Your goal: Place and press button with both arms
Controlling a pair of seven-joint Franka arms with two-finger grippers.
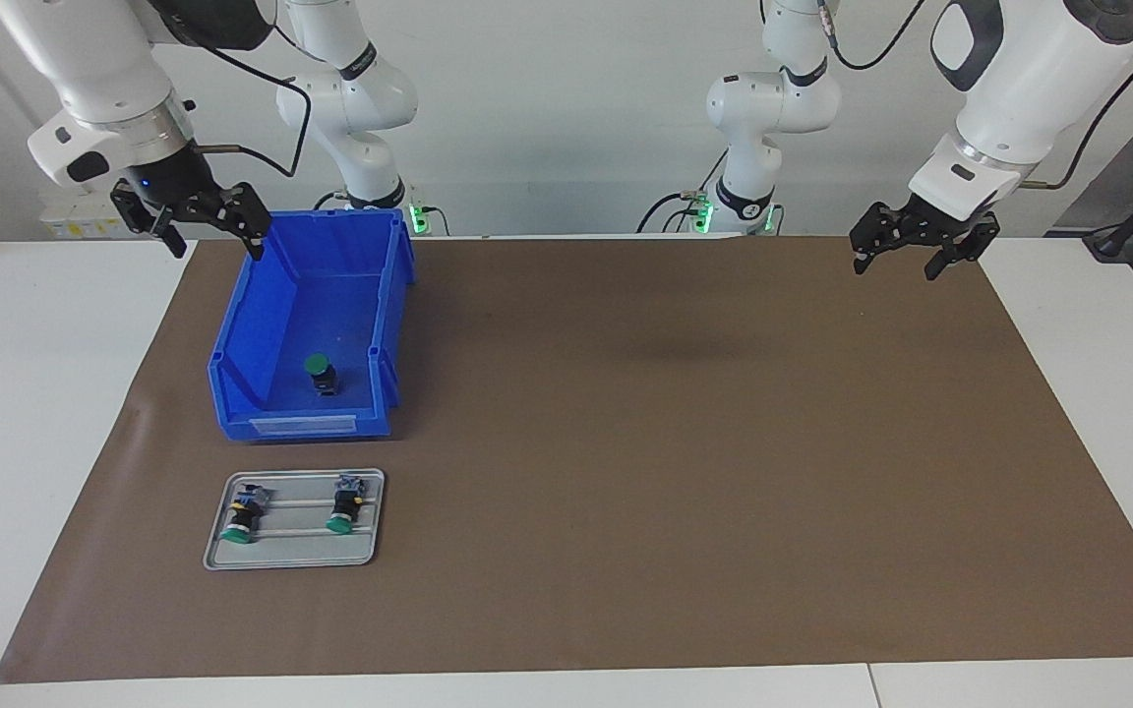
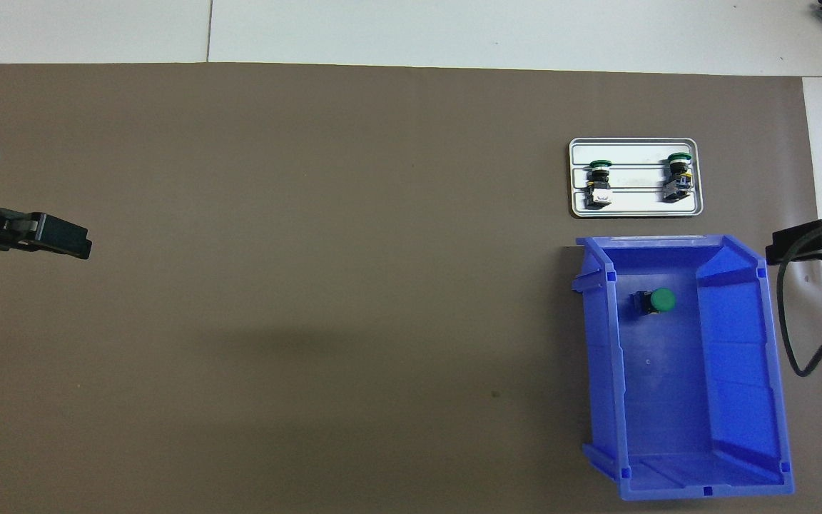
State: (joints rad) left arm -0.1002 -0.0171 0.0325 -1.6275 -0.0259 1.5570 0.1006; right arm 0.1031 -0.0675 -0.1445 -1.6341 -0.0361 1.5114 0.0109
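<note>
The button (image 1: 320, 374) stands in my blue bin (image 1: 311, 329), at its end farther from me; two more buttons (image 1: 342, 509) lie on the grey tray (image 1: 296, 559) beside it. My right gripper (image 1: 195, 218) hangs over the bin's far corner, my left gripper (image 1: 921, 241) over the worktop (image 1: 675, 442), both jaws released, empty.

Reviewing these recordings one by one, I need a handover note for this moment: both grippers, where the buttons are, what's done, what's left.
Right gripper: open, holding nothing, up over the blue bin's end farther from the robots.
Left gripper: open, holding nothing, waiting over the brown mat at its own end.
One button stands in the bin, green cap up.
Two buttons lie on the grey tray, which sits farther from the robots than the bin.
Done: two placed on the tray. Left: pick up the bin's button, place it, press.
</note>
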